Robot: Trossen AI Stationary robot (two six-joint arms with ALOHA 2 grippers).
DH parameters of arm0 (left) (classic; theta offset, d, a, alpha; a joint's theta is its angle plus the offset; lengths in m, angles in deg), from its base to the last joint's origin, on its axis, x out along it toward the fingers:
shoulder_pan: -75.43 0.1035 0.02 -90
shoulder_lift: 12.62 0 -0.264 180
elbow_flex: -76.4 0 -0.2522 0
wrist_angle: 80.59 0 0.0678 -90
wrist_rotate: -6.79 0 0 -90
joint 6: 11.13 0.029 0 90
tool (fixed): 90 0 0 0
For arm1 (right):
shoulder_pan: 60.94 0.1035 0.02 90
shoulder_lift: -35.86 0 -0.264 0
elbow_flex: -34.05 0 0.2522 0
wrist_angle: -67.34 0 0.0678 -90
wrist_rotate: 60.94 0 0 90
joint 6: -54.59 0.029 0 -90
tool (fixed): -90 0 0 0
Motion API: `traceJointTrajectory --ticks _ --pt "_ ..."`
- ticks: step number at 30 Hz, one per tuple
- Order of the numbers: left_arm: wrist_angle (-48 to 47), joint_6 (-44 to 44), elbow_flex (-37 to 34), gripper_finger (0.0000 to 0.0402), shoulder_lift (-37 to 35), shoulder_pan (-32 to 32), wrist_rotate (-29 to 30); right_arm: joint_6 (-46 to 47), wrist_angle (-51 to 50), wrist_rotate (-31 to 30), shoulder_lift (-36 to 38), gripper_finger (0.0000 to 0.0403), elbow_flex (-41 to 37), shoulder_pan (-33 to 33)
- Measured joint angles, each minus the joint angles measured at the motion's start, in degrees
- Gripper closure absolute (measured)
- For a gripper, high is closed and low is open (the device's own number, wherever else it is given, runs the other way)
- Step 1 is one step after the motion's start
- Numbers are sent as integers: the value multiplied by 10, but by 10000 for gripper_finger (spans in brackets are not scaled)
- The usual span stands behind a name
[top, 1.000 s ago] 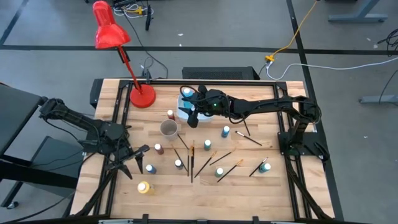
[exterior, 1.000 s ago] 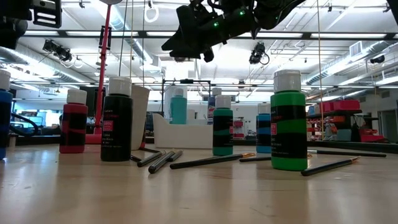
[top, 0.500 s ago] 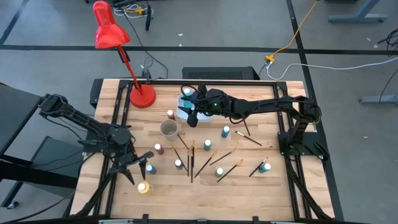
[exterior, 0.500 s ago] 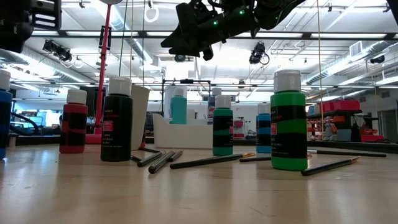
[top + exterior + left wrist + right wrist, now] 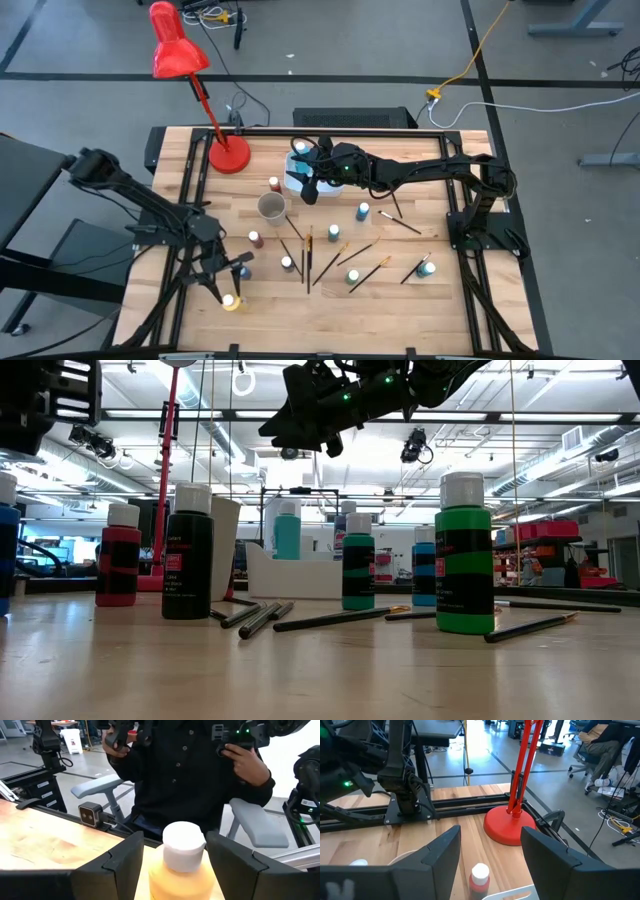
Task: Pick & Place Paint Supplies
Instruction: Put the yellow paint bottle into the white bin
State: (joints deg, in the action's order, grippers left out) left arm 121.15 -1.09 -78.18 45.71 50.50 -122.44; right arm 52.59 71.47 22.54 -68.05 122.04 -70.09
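**Left gripper down over the yellow bottle**

Reached the yellow paint bottle [image 5: 232, 301] near the front left corner of the pale wooden butcher-block table [image 5: 400, 300]. Hung over it as the left gripper [image 5: 223, 285], fingers [image 5: 122, 862] spread wide to either side of the bottle's smooth white screw cap, not touching it. Stood farther back and to the left a second earlier, short of the bottle; came forward and down since.

Hovered unmoved as the right gripper [image 5: 311, 192], fingers [image 5: 445, 852] likewise spread and holding nothing, above the white rectangular tray [image 5: 296, 180] at the back middle, beside the glossy red round base of the desk lamp [image 5: 228, 154].

Stood upright across the middle: small cylindrical bottles with white caps, among them a red one [image 5: 119, 556], a black one [image 5: 188, 552] and a green one [image 5: 463, 554]. Lay flat between them: thin dark-handled paintbrushes [image 5: 308, 257], some with wooden ends. Stood beside these: a white round cup [image 5: 271, 207].

Showed beyond the table edge, in the left wrist view: a person in a dark buttoned shirt [image 5: 190, 770].
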Motion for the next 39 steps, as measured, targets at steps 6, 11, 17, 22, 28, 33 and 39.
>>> traceJointTrajectory --ticks 6,11,17,22,28,33,39 --pt "19 0 0 178 20 0 0 0 0 0 0 190 0 0" --pt "22 6 0 178 29 0 3 0 0 0 0 190 0 0" --pt "22 23 0 204 34 0 1 0 0 0 0 190 0 0" --pt "28 24 0 259 34 0 1 0 0 0 0 190 0 0" --pt "36 24 0 278 34 0 12 0 0 0 0 190 0 0" --pt "70 23 0 265 33 0 34 0 0 0 0 190 0 0" --pt "89 26 18 272 31 3 86 0 -1 0 0 190 0 3"
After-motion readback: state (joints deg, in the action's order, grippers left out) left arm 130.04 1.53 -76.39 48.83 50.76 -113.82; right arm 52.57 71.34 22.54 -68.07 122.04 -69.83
